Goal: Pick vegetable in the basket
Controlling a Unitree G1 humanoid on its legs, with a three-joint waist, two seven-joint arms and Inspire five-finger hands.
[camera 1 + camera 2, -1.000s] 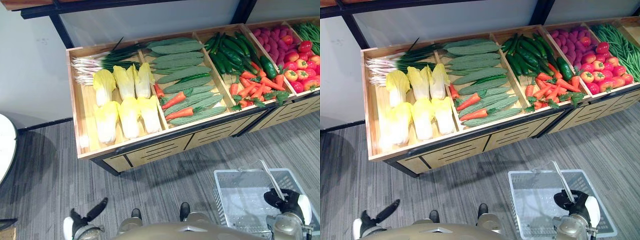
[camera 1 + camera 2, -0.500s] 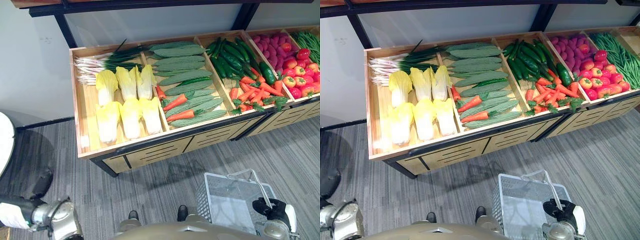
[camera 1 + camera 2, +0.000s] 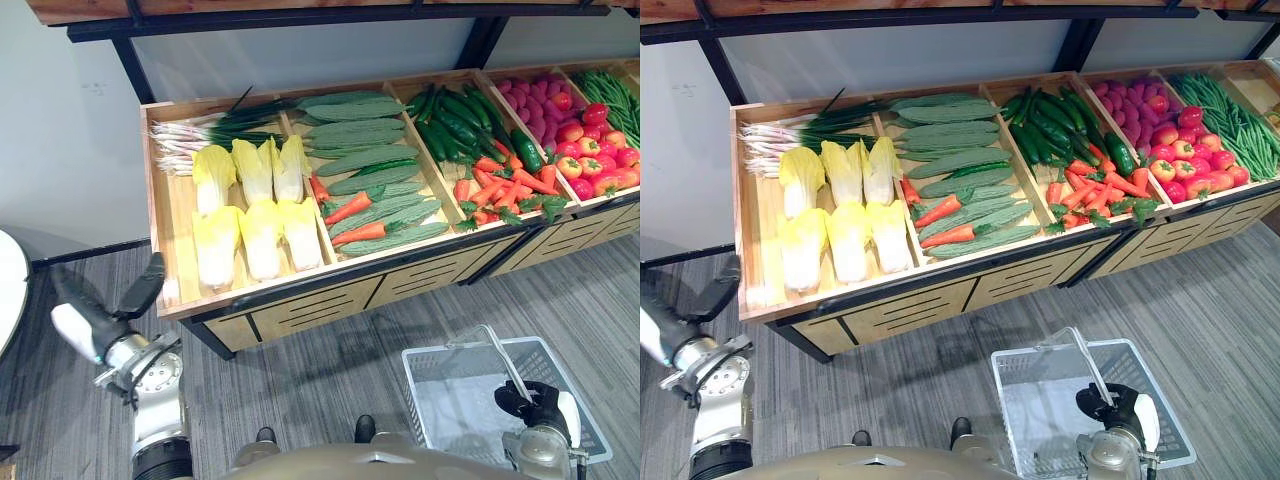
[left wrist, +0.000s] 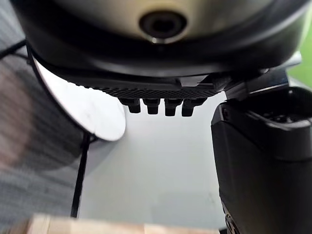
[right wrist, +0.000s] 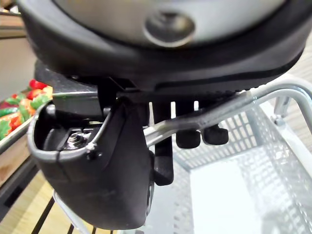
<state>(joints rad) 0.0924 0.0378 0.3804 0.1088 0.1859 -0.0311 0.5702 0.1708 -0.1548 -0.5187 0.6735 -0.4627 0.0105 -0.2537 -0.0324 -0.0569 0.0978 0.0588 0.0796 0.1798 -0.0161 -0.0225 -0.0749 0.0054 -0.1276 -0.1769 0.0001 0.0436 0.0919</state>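
1. Right hand (image 3: 540, 405): nearest to the robot, in front of the long light-wood display stand (image 3: 170, 210), facing the stand's third compartment counted from its left end. The dark fingers are curled tight round the thin silver wire handle (image 5: 273, 92) of the white perforated plastic basket (image 3: 470, 347).
2. Basket: hangs below the right hand, in front of the stand and well apart from its front edge, over the grey striped carpet (image 3: 300, 370).
3. Left hand (image 3: 140, 288): just beside the stand's front left corner. The fingers are straight and spread away from the thumb, and they hold nothing.
4. Round white tabletop (image 3: 10, 290): to the left of the stand, well apart from it.
5. Vegetables: all lie in the stand's compartments.
6. First compartment: pale yellow cabbage heads (image 3: 255, 215) in two rows at the front, and white-and-green spring onions (image 3: 200, 128) at the back.
7. Second compartment: long bumpy green gourds (image 3: 360, 155), with a few carrots among them.
8. Third compartment: orange carrots (image 3: 505, 180) at the front, and smooth dark green cucumbers (image 3: 455, 110) at the back.
9. Fourth compartment: red tomatoes (image 3: 600, 150) at the front, and purple-pink tubers (image 3: 535, 95) at the back.
10. Fifth compartment: thin green beans (image 3: 615, 90).
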